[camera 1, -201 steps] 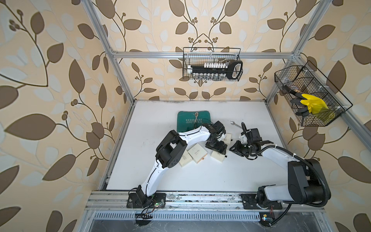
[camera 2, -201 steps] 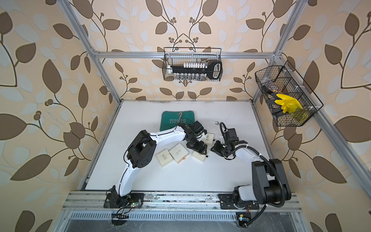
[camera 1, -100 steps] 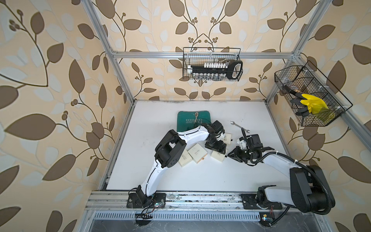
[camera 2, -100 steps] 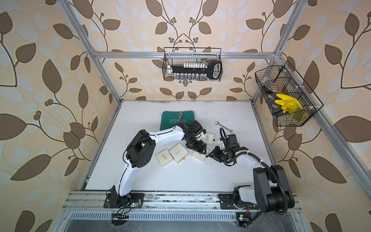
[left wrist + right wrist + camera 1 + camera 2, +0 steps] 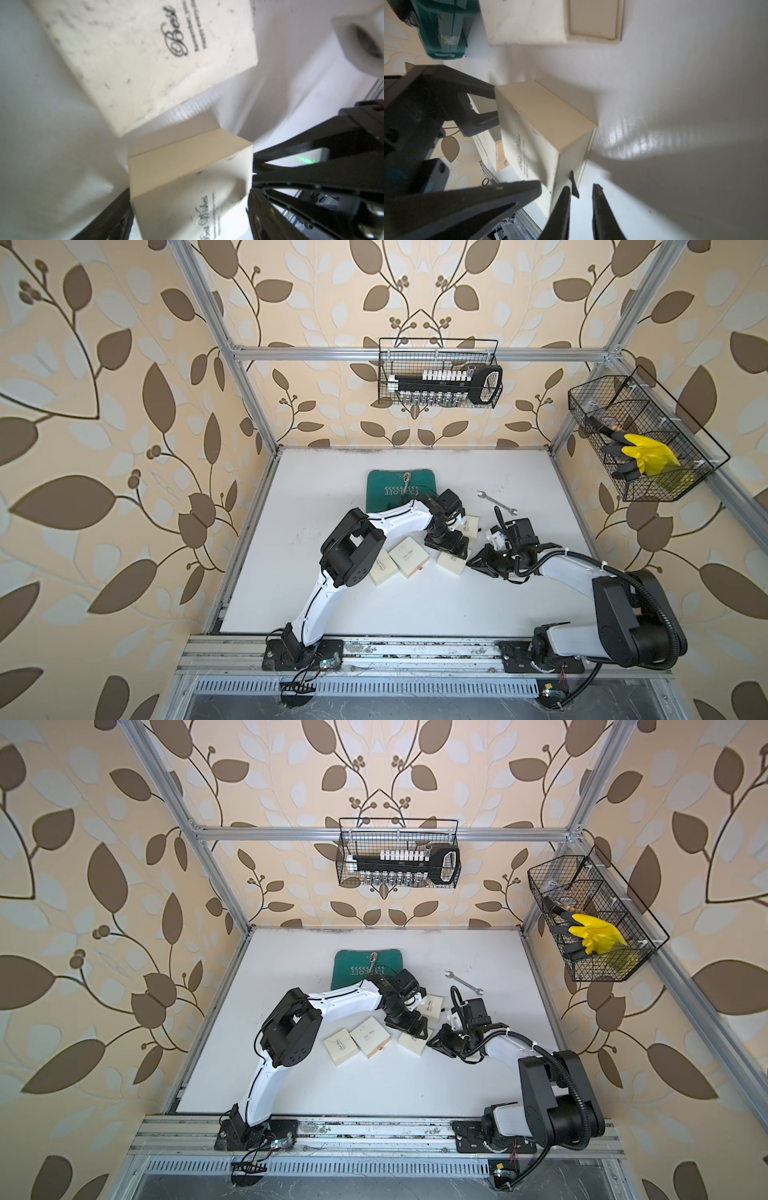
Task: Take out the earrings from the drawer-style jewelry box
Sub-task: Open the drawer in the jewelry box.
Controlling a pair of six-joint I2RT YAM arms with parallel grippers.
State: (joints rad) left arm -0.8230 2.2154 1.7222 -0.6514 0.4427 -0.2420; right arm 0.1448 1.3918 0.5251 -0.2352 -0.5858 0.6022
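Top views both show the left tool [image 5: 451, 548] set down over a cream jewelry box [image 5: 451, 565] on the white worktop [image 5: 415, 605]. The right tool [image 5: 471, 563] is at the end of that box facing the right arm. Three other cream boxes [image 5: 409, 558] lie close by; a green case [image 5: 395, 493] and a spanner [image 5: 496, 502] sit farther back.

Left wrist view: black fingers [image 5: 116, 218] press on opposite sides of the box. This tool is clamped across it, spread wide because the box is wide.

Right wrist view: the right tool's two fingers stand a narrow slit apart and pinch nothing. Their tips are just beside a small dark tab [image 5: 574, 185] sticking out at the box's edge. The earrings show in no view; I judge they lie inside the closed drawer.

The step in hand looks like drawing that drawer out. To do it well, the left tool should pin the sleeve flat without crushing its card walls, which would jam the drawer. The right tool should line its slit up with the tab and close fully on it. Then it should pull slowly and straight along the box, so the tiny pieces do not jump out.
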